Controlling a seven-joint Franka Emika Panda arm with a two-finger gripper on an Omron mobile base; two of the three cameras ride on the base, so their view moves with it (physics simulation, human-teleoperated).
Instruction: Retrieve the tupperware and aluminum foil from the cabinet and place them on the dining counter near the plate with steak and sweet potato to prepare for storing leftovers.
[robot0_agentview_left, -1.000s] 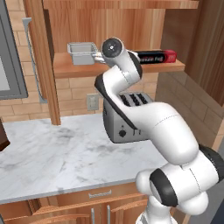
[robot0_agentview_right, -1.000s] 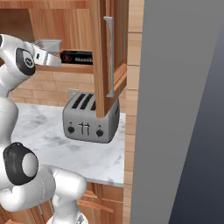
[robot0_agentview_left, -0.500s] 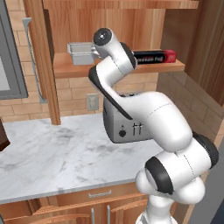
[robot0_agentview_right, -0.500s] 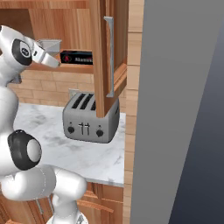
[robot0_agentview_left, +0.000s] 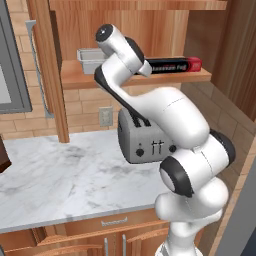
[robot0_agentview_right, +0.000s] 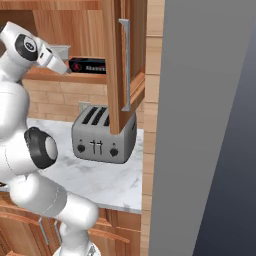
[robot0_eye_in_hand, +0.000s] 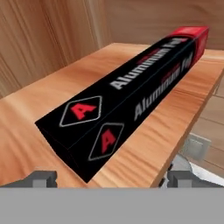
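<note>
The aluminum foil (robot0_eye_in_hand: 131, 100) is a long black carton with red emblems. It lies flat on the wooden shelf (robot0_eye_in_hand: 39, 109) of the open cabinet (robot0_agentview_left: 75, 79), its near end just ahead of my gripper (robot0_eye_in_hand: 113, 178). The gripper is open, with one fingertip on either side of that end and nothing touching. From the base views, the foil (robot0_agentview_left: 172, 65) (robot0_agentview_right: 90, 66) lies right of the tupperware (robot0_agentview_left: 91, 60) (robot0_agentview_right: 62, 51), a small grey tub on the same shelf. My wrist covers the gap between them. The dining counter and the plate are out of view.
A silver toaster (robot0_agentview_left: 145, 142) (robot0_agentview_right: 102, 140) stands on the marble worktop (robot0_agentview_left: 60, 175) under the shelf. The open cabinet door (robot0_agentview_right: 122, 65) hangs right of the foil. A tall grey panel (robot0_agentview_right: 205, 125) blocks the right. A wooden cabinet post (robot0_agentview_left: 50, 70) stands left of the tub.
My upper arm joint has swung up and to the left, bringing the hand in at shelf height toward the foil's left end. Foil, tub and toaster have not moved.
</note>
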